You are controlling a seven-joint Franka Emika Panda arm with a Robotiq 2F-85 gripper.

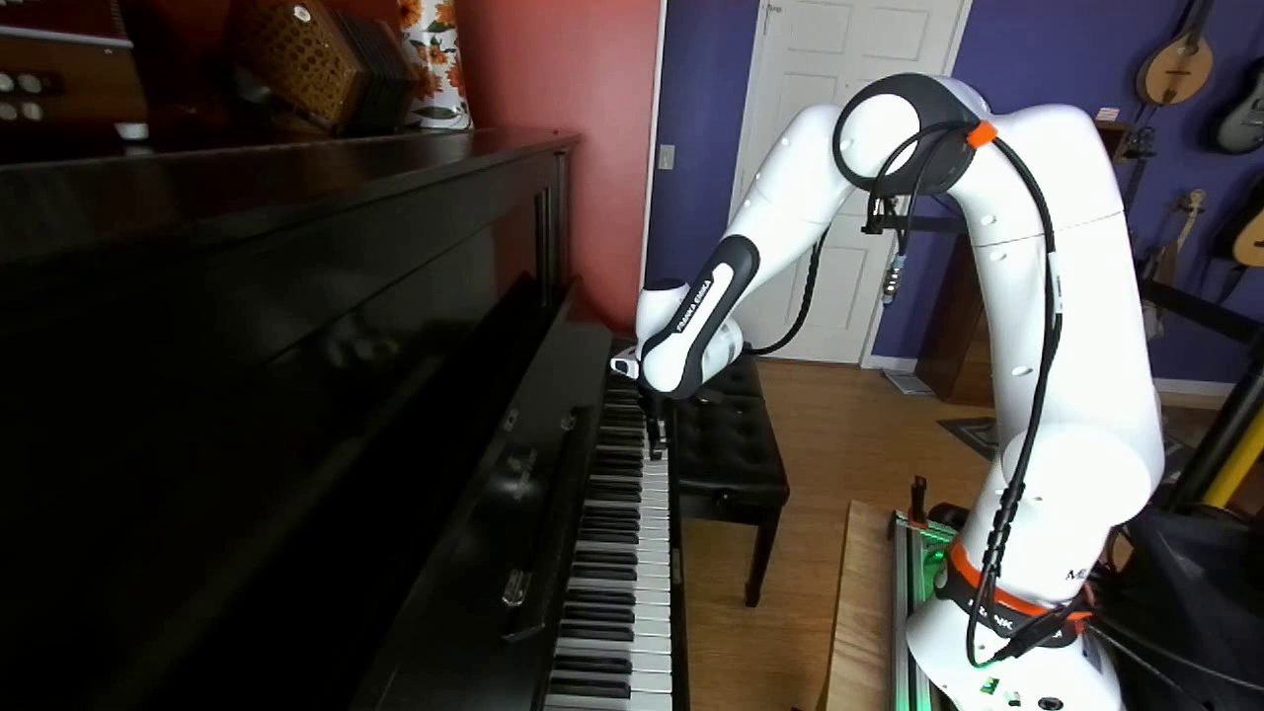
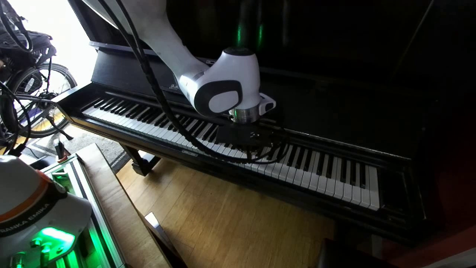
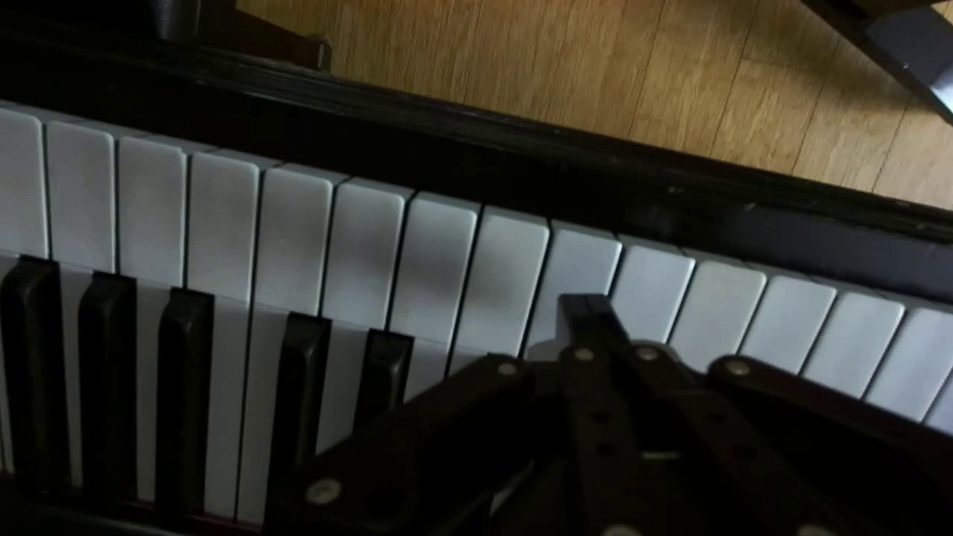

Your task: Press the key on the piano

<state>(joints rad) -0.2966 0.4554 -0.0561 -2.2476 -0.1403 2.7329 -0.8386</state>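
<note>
The glossy black upright piano (image 1: 326, 296) shows in both exterior views (image 2: 353, 126), with its long row of white keys (image 1: 652, 592) and black keys. In the wrist view the keys run across the picture, and the piano's dark front rail (image 3: 476, 167) lies beyond them. My gripper (image 3: 584, 301) is shut, with its two fingertips pressed together and nothing between them. The fingertips point down over a white key (image 3: 579, 260). I cannot tell whether they touch it. In an exterior view my gripper (image 1: 656, 452) is low over the keys. In an exterior view the gripper (image 2: 250, 153) is dark and partly hidden by cables.
A black padded bench (image 1: 731, 434) stands against the keyboard side. My arm's base sits on a wooden-edged table (image 1: 861, 592). The arm's cable (image 2: 163, 108) hangs in front of the keys. A bicycle (image 2: 46, 80) stands past the piano's end.
</note>
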